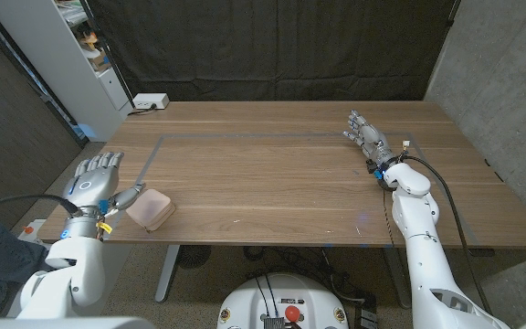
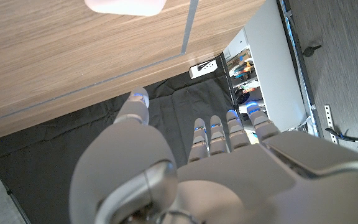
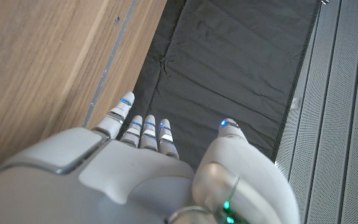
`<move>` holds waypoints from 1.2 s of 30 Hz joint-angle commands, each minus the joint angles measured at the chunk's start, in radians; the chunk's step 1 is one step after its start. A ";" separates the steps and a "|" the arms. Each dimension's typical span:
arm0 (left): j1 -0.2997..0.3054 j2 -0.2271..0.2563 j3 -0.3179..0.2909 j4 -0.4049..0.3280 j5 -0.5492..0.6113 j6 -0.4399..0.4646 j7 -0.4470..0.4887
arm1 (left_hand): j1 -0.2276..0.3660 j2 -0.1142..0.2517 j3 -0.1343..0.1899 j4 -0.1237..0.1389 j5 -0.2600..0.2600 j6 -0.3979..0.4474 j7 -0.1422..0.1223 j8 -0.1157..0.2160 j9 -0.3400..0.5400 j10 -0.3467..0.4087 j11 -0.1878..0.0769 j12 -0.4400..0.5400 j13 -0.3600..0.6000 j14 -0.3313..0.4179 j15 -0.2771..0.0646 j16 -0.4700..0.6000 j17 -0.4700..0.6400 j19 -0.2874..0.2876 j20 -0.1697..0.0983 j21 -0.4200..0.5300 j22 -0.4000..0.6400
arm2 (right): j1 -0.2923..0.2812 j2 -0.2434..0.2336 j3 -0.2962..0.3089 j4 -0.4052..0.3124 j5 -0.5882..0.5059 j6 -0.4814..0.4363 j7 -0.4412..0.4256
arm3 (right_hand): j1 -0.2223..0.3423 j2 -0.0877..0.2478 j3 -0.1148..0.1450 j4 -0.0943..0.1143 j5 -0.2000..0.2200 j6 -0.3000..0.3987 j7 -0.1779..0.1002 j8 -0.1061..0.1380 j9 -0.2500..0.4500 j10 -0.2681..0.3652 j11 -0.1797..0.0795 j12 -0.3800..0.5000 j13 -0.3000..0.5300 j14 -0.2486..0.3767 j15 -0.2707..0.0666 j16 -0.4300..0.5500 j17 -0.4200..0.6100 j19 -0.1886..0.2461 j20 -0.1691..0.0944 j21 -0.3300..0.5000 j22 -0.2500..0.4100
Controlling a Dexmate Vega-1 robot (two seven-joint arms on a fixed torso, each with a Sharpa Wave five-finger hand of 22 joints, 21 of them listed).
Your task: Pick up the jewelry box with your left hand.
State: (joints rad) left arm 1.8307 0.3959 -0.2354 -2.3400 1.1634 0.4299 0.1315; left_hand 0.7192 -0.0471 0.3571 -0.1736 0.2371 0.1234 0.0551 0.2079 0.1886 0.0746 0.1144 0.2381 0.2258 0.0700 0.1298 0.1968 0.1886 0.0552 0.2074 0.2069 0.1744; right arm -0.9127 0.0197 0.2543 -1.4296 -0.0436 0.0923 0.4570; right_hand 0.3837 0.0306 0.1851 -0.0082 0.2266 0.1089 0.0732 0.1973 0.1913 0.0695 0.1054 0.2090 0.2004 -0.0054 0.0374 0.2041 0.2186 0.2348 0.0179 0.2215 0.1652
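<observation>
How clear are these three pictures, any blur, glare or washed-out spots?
Head view: evenly lit and sharp, soft sheen on the table, the box clear. Left wrist view: the box is overexposed to near white and cut by the frame edge; the left robot hand looks soft up close. Right wrist view: the right robot hand is slightly blurred, wood grain clear.

Jewelry box (image 1: 151, 209) just beside left hand (image 1: 96, 178)

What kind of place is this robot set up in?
Probably a lab or test room: a bare wooden table marked with a taped rectangle, a black curtain backdrop, a plain grey wall and a white shelving unit.
</observation>
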 commanded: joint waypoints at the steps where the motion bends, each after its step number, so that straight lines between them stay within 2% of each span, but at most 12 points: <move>1: -0.037 0.060 0.037 0.006 0.008 0.087 -0.142 | 0.019 -0.003 0.004 0.003 0.006 0.021 0.001 0.008 0.003 0.008 -0.005 0.009 0.003 0.005 -0.002 0.006 0.003 -0.002 0.005 -0.002 0.004 | -0.001 0.000 -0.006 -0.006 -0.010 -0.009 -0.007 | -0.007 0.002 -0.003 -0.002 0.010 0.001 -0.005 0.000 0.001 0.003 0.001 -0.003 0.002 0.003 0.002 0.002 0.000 0.011 0.002 -0.007 0.005; 3: -0.046 0.070 0.039 -0.005 0.004 0.110 -0.202 | 0.020 -0.004 0.004 0.004 0.006 0.023 0.001 0.009 0.003 0.012 -0.006 0.011 0.003 0.011 -0.003 0.008 0.003 -0.001 0.005 -0.002 0.004 | -0.003 0.004 -0.005 -0.012 -0.011 -0.016 -0.011 | -0.007 0.003 -0.003 -0.002 0.010 0.001 -0.006 0.000 0.001 0.003 0.001 -0.003 0.002 0.002 0.002 0.002 0.000 0.011 0.002 -0.008 0.005; 5: -0.046 0.069 0.017 -0.013 -0.061 0.090 -0.217 | 0.021 -0.005 0.004 0.005 0.006 0.028 0.003 0.010 0.003 0.014 -0.006 0.011 0.004 0.012 -0.001 0.008 0.003 0.001 0.005 -0.002 0.004 | -0.004 0.001 -0.005 -0.011 -0.011 -0.009 -0.010 | -0.008 0.003 -0.003 -0.002 0.010 0.001 -0.006 0.000 0.001 0.002 0.002 -0.003 0.002 0.002 0.002 0.002 0.000 0.010 0.003 -0.009 0.005; 11: -0.051 0.073 -0.011 -0.016 -0.155 0.067 -0.236 | 0.022 -0.008 0.003 0.008 0.006 0.038 0.007 0.011 0.003 0.024 -0.007 0.016 0.005 0.020 -0.002 0.010 0.003 0.008 0.004 -0.001 0.005 | -0.008 0.003 -0.003 -0.021 -0.013 -0.021 -0.013 | -0.008 0.003 -0.004 -0.002 0.010 0.001 -0.007 0.000 0.001 0.002 0.002 -0.003 0.002 0.003 0.002 0.002 -0.001 0.010 0.004 -0.010 0.005; 22: -0.069 0.084 -0.017 0.003 -0.265 0.042 -0.243 | 0.027 -0.009 0.004 0.011 0.005 0.038 0.009 0.009 0.003 0.022 -0.005 0.015 0.006 0.021 -0.001 0.009 0.003 0.015 0.004 0.001 0.005 | -0.008 0.001 -0.002 -0.023 -0.016 -0.017 -0.011 | -0.008 0.003 -0.004 -0.003 0.010 0.001 -0.007 0.000 0.001 0.002 0.002 -0.003 0.002 0.003 0.003 0.002 -0.001 0.010 0.005 -0.013 0.005; 28: -0.087 0.107 0.008 0.012 -0.274 0.067 -0.264 | 0.029 -0.009 0.004 0.011 0.005 0.034 0.008 0.006 0.003 0.021 -0.001 0.015 0.007 0.019 0.001 0.008 0.003 0.017 0.005 0.001 0.005 | -0.008 0.003 0.001 -0.025 -0.015 -0.020 -0.012 | -0.008 0.003 -0.005 -0.004 0.010 0.001 -0.007 0.000 0.001 0.002 0.002 -0.003 0.002 0.003 0.003 0.002 -0.001 0.011 0.005 -0.014 0.005; 36: -0.099 0.159 0.035 0.000 -0.259 0.120 -0.329 | 0.035 -0.016 0.003 0.014 0.003 -0.002 0.005 -0.011 0.004 -0.011 0.017 0.003 0.010 0.000 0.014 0.000 0.004 0.016 0.007 -0.003 0.006 | -0.006 0.005 0.008 -0.018 -0.008 -0.018 -0.013 | -0.009 0.004 -0.005 -0.004 0.010 0.000 -0.007 0.000 0.001 0.002 0.002 -0.004 0.002 0.002 0.004 0.002 -0.001 0.011 0.005 -0.015 0.005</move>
State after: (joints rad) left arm 1.7499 0.5071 -0.2286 -2.3354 0.9152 0.4989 -0.1357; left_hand 0.7415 -0.0590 0.3570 -0.1681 0.2371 0.1333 0.0586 0.2024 0.1884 0.0770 0.1189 0.2459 0.2305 0.0774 0.1345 0.1968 0.1884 0.0660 0.2072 0.2069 0.1744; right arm -0.9199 0.0225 0.2552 -1.4526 -0.0571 0.0731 0.4449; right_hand 0.3836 0.0306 0.1809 -0.0123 0.2345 0.1089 0.0732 0.1973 0.1913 0.0695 0.1054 0.2090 0.2003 -0.0054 0.0374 0.2041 0.2136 0.2384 0.0216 0.2068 0.1651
